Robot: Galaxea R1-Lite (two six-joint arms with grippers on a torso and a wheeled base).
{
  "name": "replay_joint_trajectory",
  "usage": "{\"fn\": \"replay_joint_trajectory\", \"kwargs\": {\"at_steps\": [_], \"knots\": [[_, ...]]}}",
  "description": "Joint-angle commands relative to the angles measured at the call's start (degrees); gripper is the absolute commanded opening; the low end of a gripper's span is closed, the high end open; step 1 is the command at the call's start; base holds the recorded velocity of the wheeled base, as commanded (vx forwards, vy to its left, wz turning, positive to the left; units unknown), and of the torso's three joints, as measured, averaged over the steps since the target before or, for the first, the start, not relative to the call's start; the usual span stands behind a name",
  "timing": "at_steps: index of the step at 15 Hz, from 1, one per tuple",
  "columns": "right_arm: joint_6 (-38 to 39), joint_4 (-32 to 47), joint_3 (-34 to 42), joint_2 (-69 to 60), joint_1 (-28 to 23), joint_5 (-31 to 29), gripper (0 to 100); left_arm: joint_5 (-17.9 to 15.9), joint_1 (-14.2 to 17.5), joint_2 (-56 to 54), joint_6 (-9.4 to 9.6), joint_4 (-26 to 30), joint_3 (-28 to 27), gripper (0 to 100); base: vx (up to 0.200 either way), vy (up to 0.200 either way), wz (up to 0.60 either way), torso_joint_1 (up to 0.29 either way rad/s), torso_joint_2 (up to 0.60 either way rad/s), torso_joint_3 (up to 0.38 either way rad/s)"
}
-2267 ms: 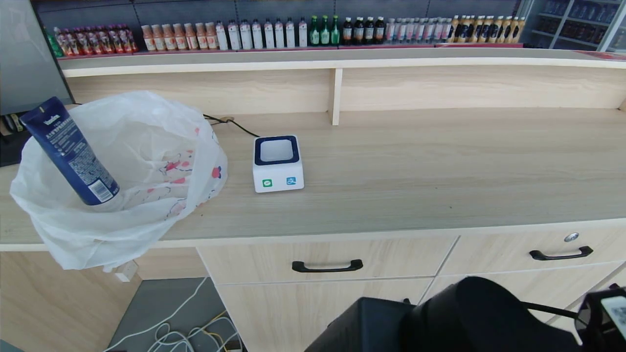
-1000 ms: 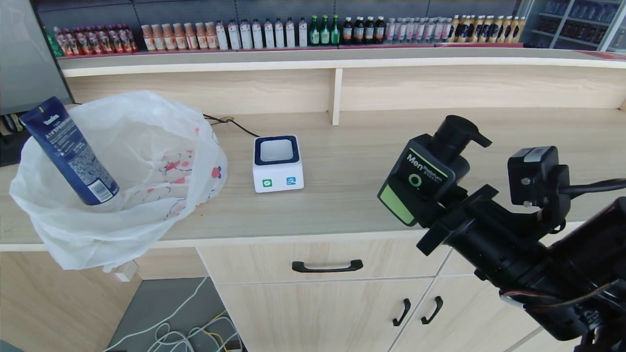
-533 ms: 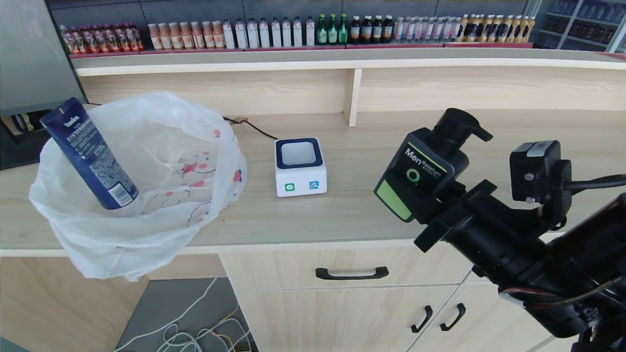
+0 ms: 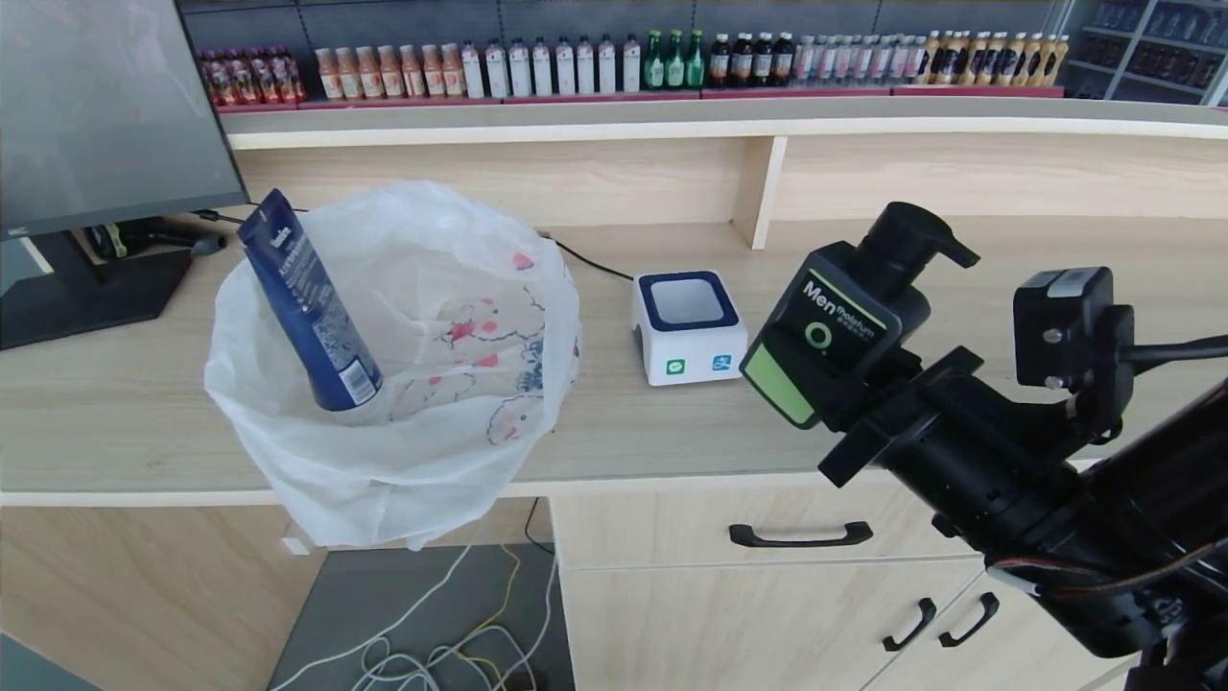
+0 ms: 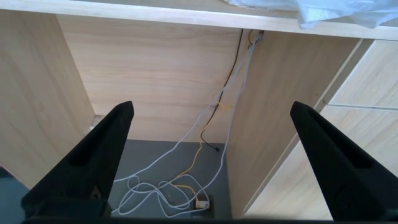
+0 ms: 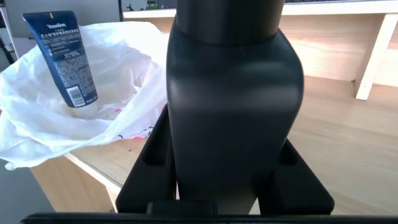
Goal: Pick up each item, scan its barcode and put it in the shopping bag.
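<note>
1. The right hand [image 4: 868,408] pinches the black pump bottle [image 4: 833,347], held tilted just right of the scanner [image 4: 688,326].
2. The shopping bag [image 4: 422,461], left of the scanner on the surface [image 4: 115,422], holds a blue tube [image 4: 307,307].
3. The left hand [image 5: 211,124] is spread wide.

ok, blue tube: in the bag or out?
In: the blue tube leans inside the open shopping bag, its lower end below the rim.

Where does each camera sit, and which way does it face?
Head view: on the head, looking down at the counter; right end effector grips the pump bottle.
Left wrist view: in front of the counter's edge, facing floor cables; left end effector open.
Right wrist view: behind that bottle, facing the shopping bag.
Head and right wrist share both.
</note>
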Motion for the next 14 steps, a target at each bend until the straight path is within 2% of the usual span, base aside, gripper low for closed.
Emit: {"fn": "replay_joint_trajectory", "kwargs": {"at_steps": [1,8,14], "knots": [[0.0,-0.1,-0.2,-0.5,0.0,0.0,0,0.0,0.0,0.0,0.01,0.0,0.0,100,0.0,0.2,0.0,0.007,0.0,0.002],[-0.1,-0.1,-0.5,1.1,-0.2,0.0,0,0.0,0.0,0.0,0.18,0.0,0.0,100,0.0,0.0,0.0,0.0,0.0,0.0],[1.1,-0.1,-12.9,9.8,0.2,-0.1,0,0.0,0.0,0.0,0.18,0.0,0.0,100,0.0,0.0,0.0,0.0,0.0,0.0]]}}
